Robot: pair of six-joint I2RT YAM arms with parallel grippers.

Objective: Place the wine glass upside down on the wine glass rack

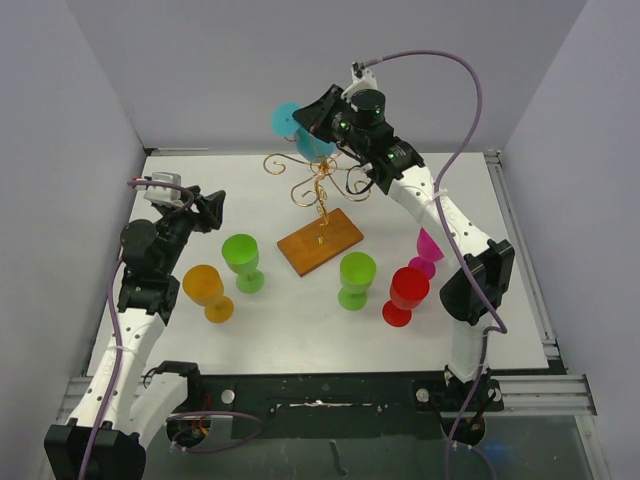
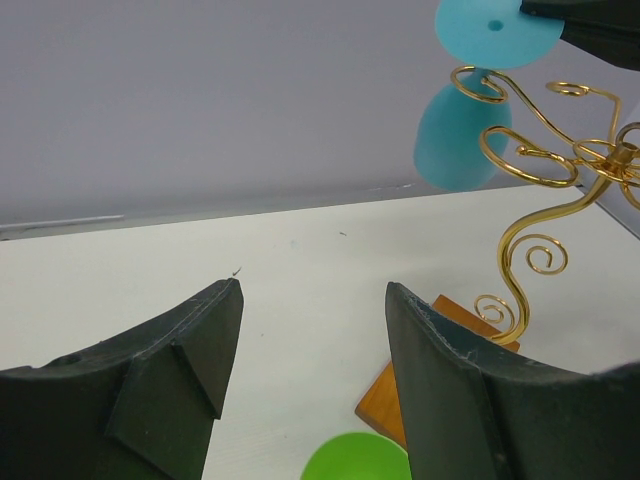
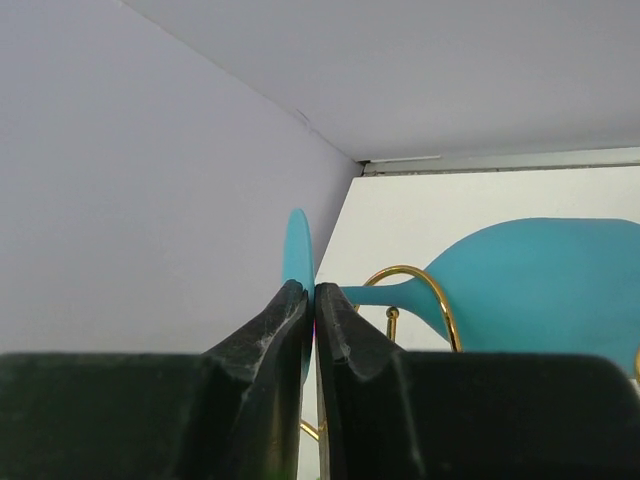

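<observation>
Jaws of the right gripper (image 3: 312,300) are being pressed on the foot of the teal wine glass (image 3: 540,280), so its stem is being set, bowl downward, in a loop at eleven o'clock of the wine glass rack (image 1: 320,190). Jaws of the left gripper (image 2: 312,290) are being held apart, empty. Whether the loop is carrying the foot cannot be told; the bowl's rim is being cut off.

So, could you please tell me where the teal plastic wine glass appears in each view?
Top external: teal plastic wine glass, upper centre, beside the wooden-based gold wire rack.
Left wrist: top right, upside down, stem in a wire loop.
Right wrist: foot edge-on at centre, bowl right.
Shared landmark: the rack's gold loops.
</observation>
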